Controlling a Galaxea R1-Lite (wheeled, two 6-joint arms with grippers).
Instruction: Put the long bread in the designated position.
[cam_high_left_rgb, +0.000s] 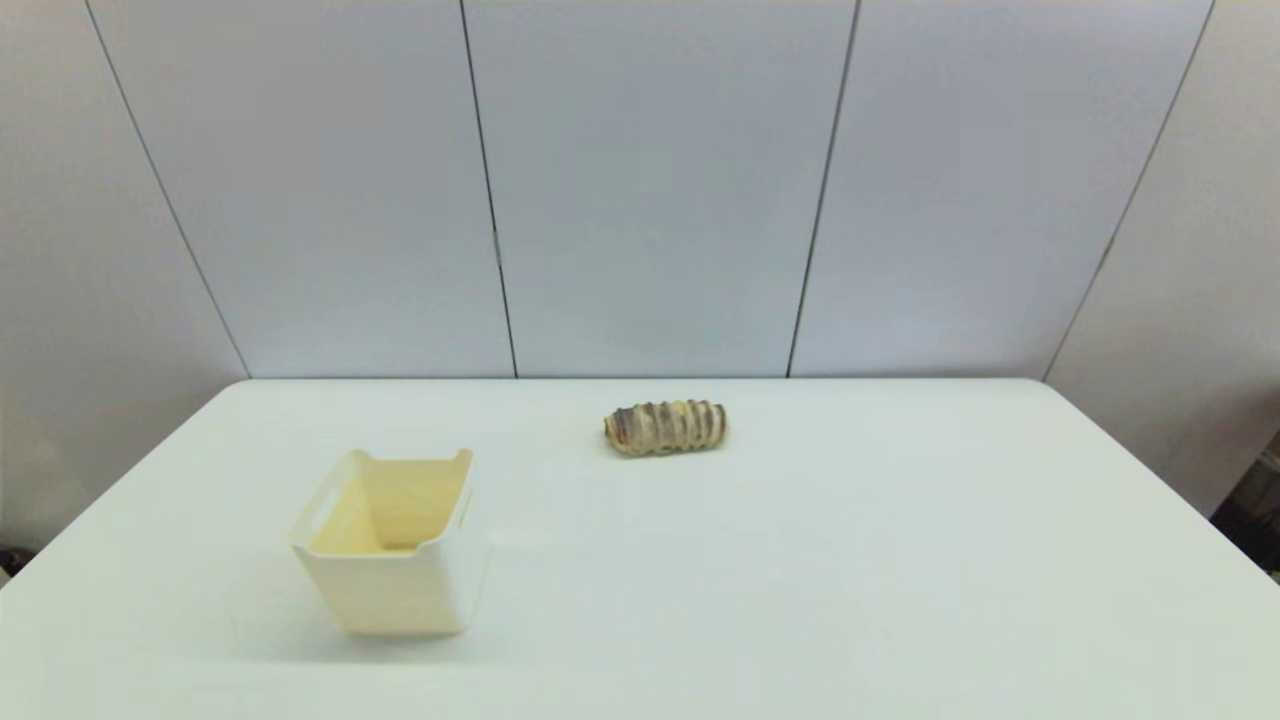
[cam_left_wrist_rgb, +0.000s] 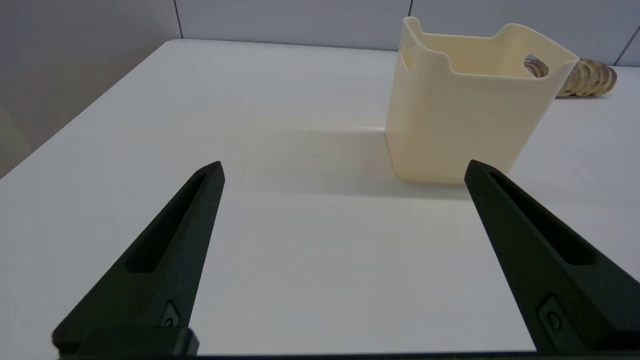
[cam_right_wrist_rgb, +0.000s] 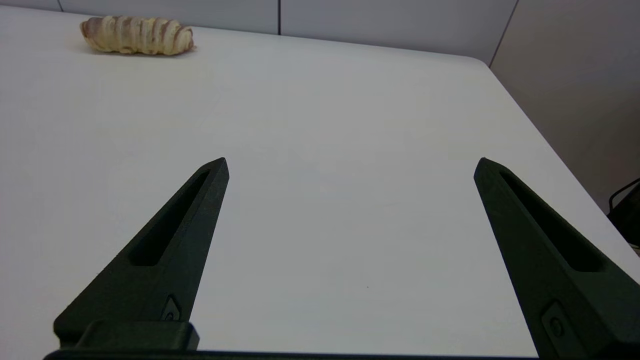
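Head camera high, wrist cameras low, all sharing long bread (cam_high_left_rgb: 665, 427)

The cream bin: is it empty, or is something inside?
Empty. The head view looks into the upright cream bin and shows bare walls; the long bread lies outside on the table.

Left gripper (cam_left_wrist_rgb: 344, 170) and right gripper (cam_right_wrist_rgb: 351, 166) (both out of the head view) spread wide, holding nothing.

The long bread (cam_high_left_rgb: 665, 428) lies on the table (cam_high_left_rgb: 850, 580), behind and right of the bin (cam_high_left_rgb: 390, 560).
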